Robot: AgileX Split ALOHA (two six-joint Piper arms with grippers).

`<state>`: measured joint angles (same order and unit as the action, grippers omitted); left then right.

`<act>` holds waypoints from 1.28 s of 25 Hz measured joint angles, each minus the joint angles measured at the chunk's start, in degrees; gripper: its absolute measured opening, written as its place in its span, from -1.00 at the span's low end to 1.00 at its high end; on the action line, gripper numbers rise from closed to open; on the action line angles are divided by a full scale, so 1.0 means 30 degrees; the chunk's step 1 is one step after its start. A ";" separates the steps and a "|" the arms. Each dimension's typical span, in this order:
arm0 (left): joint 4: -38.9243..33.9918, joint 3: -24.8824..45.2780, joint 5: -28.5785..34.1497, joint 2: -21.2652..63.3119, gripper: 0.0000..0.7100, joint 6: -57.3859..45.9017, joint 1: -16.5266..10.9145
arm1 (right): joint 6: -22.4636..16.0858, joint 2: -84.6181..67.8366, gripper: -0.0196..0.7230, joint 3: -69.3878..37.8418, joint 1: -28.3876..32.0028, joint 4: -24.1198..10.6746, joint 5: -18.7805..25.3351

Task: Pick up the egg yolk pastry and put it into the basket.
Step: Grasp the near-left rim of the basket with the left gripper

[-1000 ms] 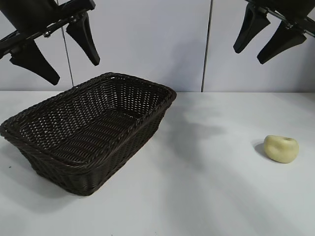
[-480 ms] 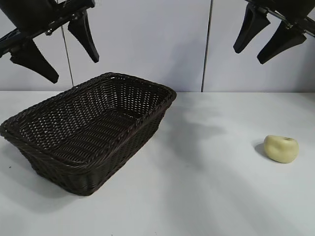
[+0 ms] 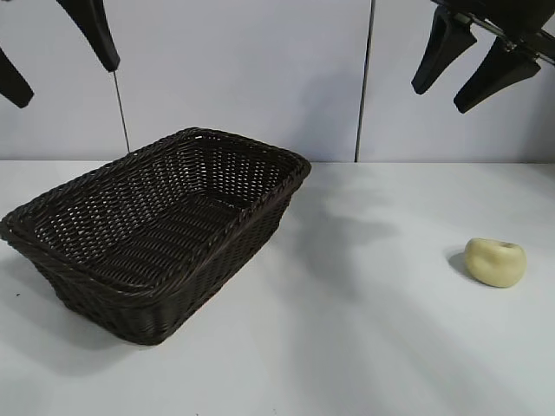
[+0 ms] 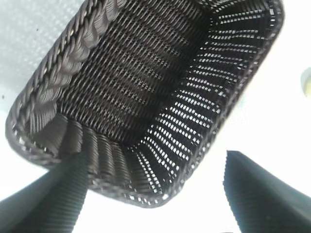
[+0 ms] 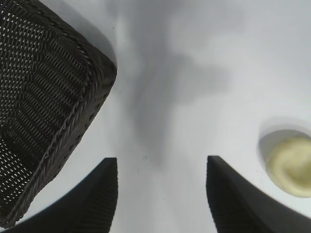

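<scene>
The egg yolk pastry (image 3: 495, 261), a small pale yellow lump with a dimple, lies on the white table at the right. It also shows in the right wrist view (image 5: 291, 165), off to one side of the fingers. The dark brown wicker basket (image 3: 156, 225) stands at the left with nothing in it. My left gripper (image 3: 67, 86) hangs open high above the basket's left end, which fills the left wrist view (image 4: 136, 73). My right gripper (image 3: 440, 99) is open and high at the upper right, above bare table (image 5: 162, 159) between basket (image 5: 39, 97) and pastry.
The white table (image 3: 364, 329) runs bare between the basket and the pastry and along the front. A pale panelled wall (image 3: 260, 78) with a dark vertical seam stands behind the table.
My left gripper has risen and shifted left, so only its fingertips still show at the top of the exterior view. The right gripper, basket and pastry have not moved.
</scene>
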<state>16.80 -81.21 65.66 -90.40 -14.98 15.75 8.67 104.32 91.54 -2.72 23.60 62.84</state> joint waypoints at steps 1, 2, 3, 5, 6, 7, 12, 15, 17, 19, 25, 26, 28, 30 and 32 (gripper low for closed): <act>0.0000 0.0559 -0.0062 0.0453 0.58 -0.0152 0.0000 | 0.0000 0.0000 0.13 0.0000 0.0000 0.0000 0.0001; 0.0000 0.1112 -0.0290 0.0840 0.58 -0.0323 0.0000 | 0.0000 0.0000 0.13 0.0000 0.0000 0.0000 0.0001; 0.0000 0.1849 -0.0533 0.1309 0.58 -0.0585 0.0000 | 0.0000 0.0000 0.13 0.0000 0.0000 -0.0014 0.0001; 0.0000 0.3481 -0.1311 0.2220 0.58 -0.1221 0.0000 | 0.0000 0.0000 0.13 0.0000 0.0000 -0.0034 0.0016; 0.0000 0.4176 -0.1847 0.2552 0.58 -0.1674 0.0000 | 0.0000 0.0000 0.13 0.0000 0.0000 -0.0034 0.0022; 0.0000 0.5002 -0.2349 0.2900 0.58 -0.2296 0.0000 | 0.0000 0.0000 0.13 0.0000 0.0000 -0.0034 0.0048; 0.0000 0.8296 -0.5525 0.3457 0.58 -0.5994 0.0000 | 0.0000 0.0000 0.13 0.0000 0.0000 -0.0034 0.0066; 0.0000 0.9476 -0.7047 0.3457 0.58 -0.8080 0.0000 | 0.0000 0.0000 0.13 0.0000 0.0000 -0.0048 0.0066; 0.0017 1.0067 -0.7954 0.3457 0.58 -0.9220 0.0000 | 0.0000 0.0000 0.13 0.0000 0.0000 -0.0048 0.0066; 0.0017 1.0677 -0.8813 0.3457 0.58 -1.0061 0.0000 | 0.0000 0.0000 0.13 0.0000 0.0000 -0.0048 0.0066; 0.0035 1.1709 -1.0286 0.3143 0.58 -1.0832 0.0000 | 0.0000 0.0000 0.13 0.0000 0.0000 -0.0048 0.0066; 0.0078 1.1709 -1.0390 0.2878 0.58 -1.0832 0.0000 | 0.0000 0.0000 0.13 0.0000 0.0000 -0.0048 0.0066; 0.0093 1.1709 -1.0612 0.2218 0.58 -1.0848 0.0000 | 0.0000 0.0000 0.13 0.0000 0.0000 -0.0048 0.0066; 0.0093 1.1709 -1.1112 0.1396 0.58 -1.0867 0.0000 | 0.0000 0.0000 0.13 0.0000 0.0000 -0.0048 0.0066; 0.0093 1.1709 -1.1732 0.0638 0.58 -1.0872 0.0000 | 0.0000 0.0000 0.13 0.0000 0.0000 -0.0048 0.0049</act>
<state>17.08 -46.09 30.47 -88.49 -47.59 15.75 8.67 104.32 91.54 -2.72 23.46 62.98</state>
